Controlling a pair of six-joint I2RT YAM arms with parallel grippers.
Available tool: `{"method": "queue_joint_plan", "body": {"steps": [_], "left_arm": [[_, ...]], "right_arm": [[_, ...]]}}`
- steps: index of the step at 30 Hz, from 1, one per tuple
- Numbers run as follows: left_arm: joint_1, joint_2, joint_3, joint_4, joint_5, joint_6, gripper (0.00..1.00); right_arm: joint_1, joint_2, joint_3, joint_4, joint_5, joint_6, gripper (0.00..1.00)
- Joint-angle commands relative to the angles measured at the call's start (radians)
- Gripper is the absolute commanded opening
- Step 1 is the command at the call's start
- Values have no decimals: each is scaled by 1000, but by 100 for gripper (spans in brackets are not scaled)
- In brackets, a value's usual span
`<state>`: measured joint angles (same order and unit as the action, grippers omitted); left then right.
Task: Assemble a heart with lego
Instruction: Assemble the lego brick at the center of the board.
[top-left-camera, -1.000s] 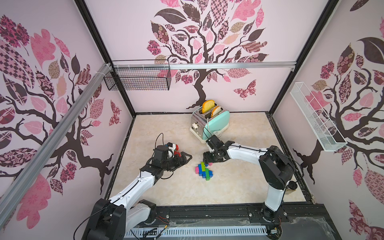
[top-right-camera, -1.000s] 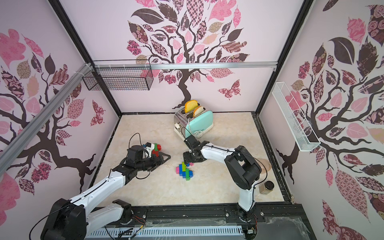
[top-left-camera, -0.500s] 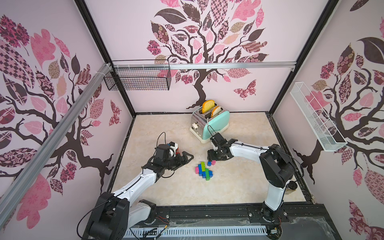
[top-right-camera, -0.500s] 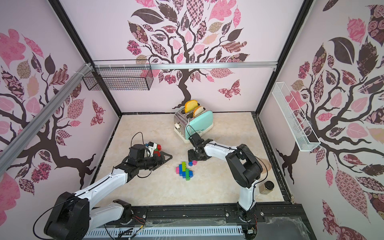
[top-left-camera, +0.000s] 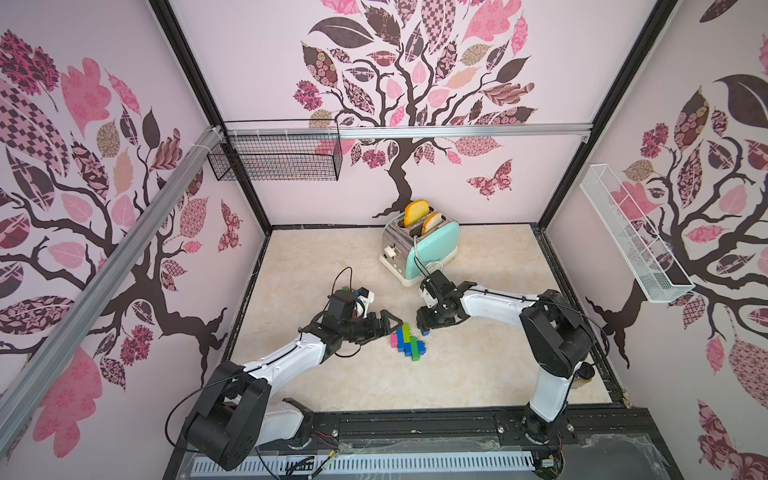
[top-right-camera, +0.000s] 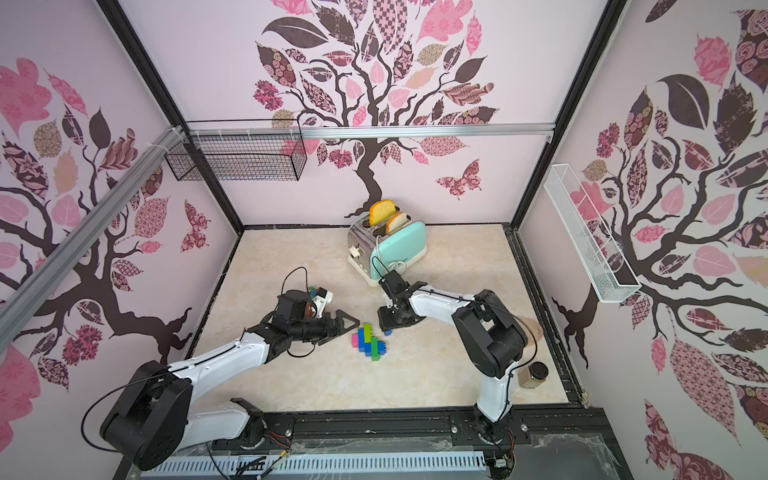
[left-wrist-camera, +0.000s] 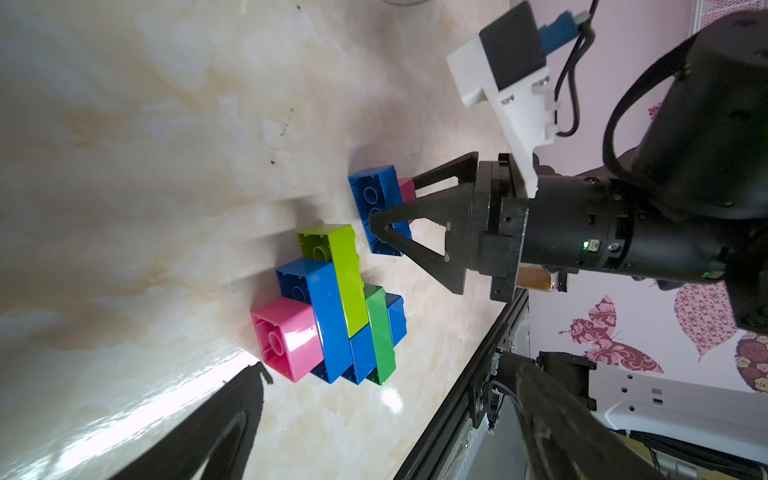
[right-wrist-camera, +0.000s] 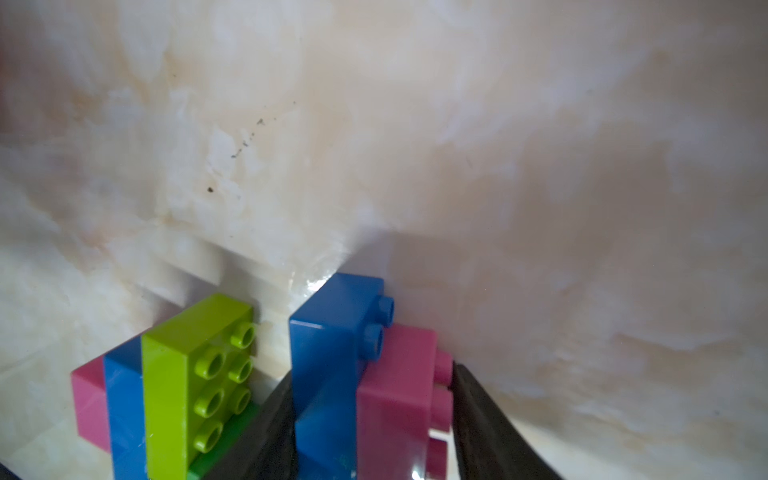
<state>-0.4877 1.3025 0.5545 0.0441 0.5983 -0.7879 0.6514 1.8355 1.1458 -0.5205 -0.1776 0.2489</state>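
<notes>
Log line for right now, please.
left gripper: open, beside lego cluster | right gripper: straddling blue-pink brick pair, grip unclear | pair: apart from cluster

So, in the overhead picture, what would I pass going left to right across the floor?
Left arm's open black fingers → cluster of joined pink, blue, lime and green plastic bricks → blue-and-pink brick pair between the right arm's black fingers → small brownish jar with a dark lid.
</notes>
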Motion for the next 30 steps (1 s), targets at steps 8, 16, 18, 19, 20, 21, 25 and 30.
{"method": "queue_joint_plan", "body": {"steps": [8,16,18,19,20,21,25,30], "left_arm": [[-5,75,-23,109,-2,-33,97],[-6,106,-49,148,6,-27,97],[-6,100,-60,148,5,-27,97],[-5,98,-65,149,2,-26,97],[-6,100,-71,152,4,-24,97],[-5,106,-73,162,16,-24,97],[-5,159,-68,228,62,-44,97],[-6,230,-54,345,85,-98,97]], "right_arm": [[23,-11,-6,81,-69,61,62],[5,-20,-2,88,-49,96,74],[-18,-37,-17,98,-53,105,79],[-29,-50,-30,102,-58,104,80],[-44,-65,-41,104,-59,101,81],[-55,-79,-52,102,-56,97,82],[-79,-100,-61,40,3,52,93],[-79,-119,-101,6,72,25,98]]}}
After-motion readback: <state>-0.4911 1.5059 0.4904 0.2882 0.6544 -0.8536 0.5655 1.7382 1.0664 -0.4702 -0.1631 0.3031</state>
